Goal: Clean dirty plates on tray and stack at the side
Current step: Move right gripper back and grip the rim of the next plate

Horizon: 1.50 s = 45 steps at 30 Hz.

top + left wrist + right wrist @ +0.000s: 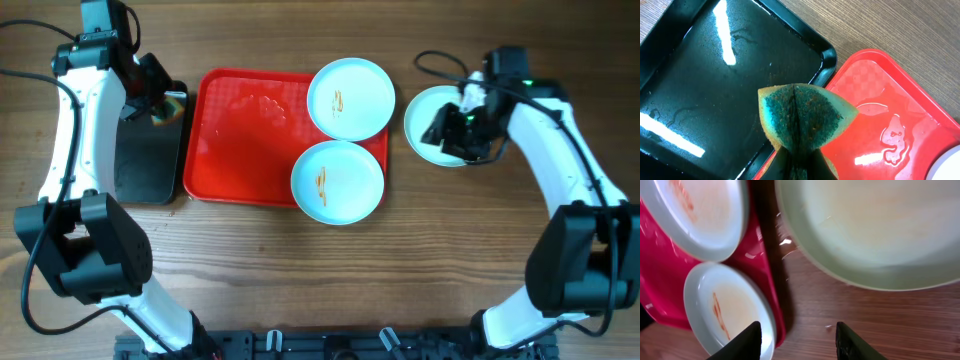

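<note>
Left wrist and overhead views both show it: left jaws pinching a green-faced sponge (802,117) above the black tray (715,75) edge. Overhead, two streaked plates (349,97) sit on the red tray (240,140), right end. The third plate (417,113) lies on the desk (300,270) beside it, right jaws spread above it.

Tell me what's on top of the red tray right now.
Two white plates on its right side: the far plate and the near plate, both streaked orange and overhanging the rim. The tray surface beneath them is hidden; the rest is bare.
</note>
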Each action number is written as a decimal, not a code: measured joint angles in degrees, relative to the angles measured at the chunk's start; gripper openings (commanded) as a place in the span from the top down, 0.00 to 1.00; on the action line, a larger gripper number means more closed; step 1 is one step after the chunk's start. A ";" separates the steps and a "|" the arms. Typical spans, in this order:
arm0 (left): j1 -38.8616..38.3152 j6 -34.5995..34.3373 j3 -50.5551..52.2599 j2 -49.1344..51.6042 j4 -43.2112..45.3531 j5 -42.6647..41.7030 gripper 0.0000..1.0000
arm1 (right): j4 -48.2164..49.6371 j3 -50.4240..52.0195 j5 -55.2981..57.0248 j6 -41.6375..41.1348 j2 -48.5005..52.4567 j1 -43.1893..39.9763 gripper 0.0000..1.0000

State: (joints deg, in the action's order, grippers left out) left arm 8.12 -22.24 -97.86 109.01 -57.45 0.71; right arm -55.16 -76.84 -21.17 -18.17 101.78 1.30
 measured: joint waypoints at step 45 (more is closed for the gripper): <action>0.00 0.00 0.00 0.02 1.09 -0.20 0.96 | 26.49 -1.36 3.17 -17.31 12.20 31.47 0.95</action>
State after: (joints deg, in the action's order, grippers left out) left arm 8.12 -22.24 -97.86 109.03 -56.36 0.51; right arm -28.67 -78.19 -18.00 -35.48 113.97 32.77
